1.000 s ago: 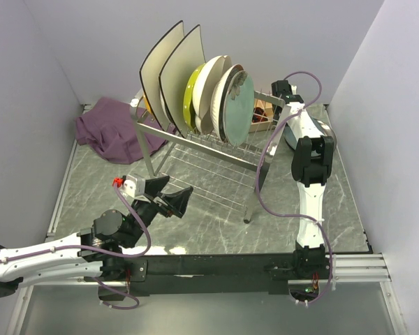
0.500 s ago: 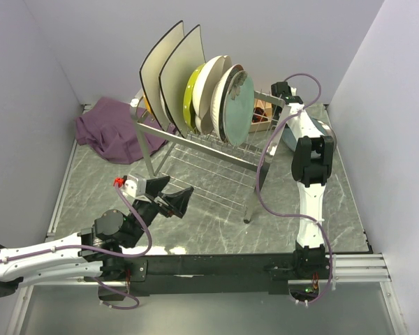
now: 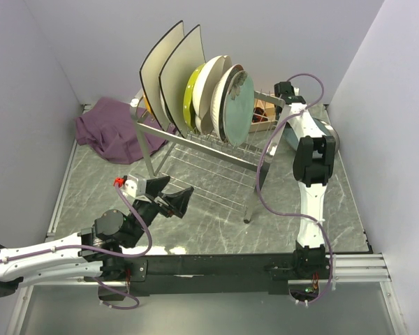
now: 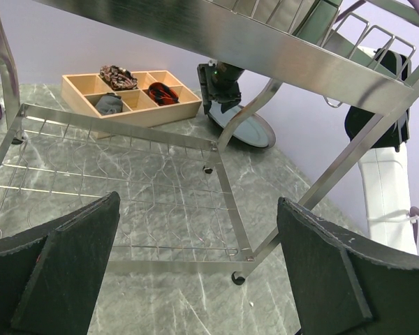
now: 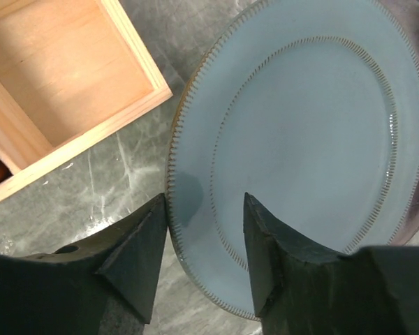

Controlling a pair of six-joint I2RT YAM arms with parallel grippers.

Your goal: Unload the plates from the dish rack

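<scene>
The dish rack [image 3: 195, 142] stands mid-table on tall legs. In it stand two large cream square plates [image 3: 162, 73], a yellow-green plate [image 3: 190, 98], a cream round plate [image 3: 211, 87] and a teal-grey plate [image 3: 239, 108]. Another teal-grey plate [image 5: 293, 132] lies flat on the table beside the wooden box [image 5: 56, 84]. My right gripper [image 5: 204, 202] hangs over that plate's near rim, open. One finger is outside the rim and the other is over the plate's face. My left gripper [image 4: 197, 209] is wide open and holds nothing, raised in front of the rack.
A purple cloth [image 3: 108, 129] lies at the back left. The wooden box [image 4: 133, 94] with small items sits behind the rack, next to the flat plate [image 4: 248, 130]. The rack's legs and rail [image 4: 265, 49] cross close above my left gripper.
The right arm has shifted slightly to the right over the flat plate. The left arm has not moved.
</scene>
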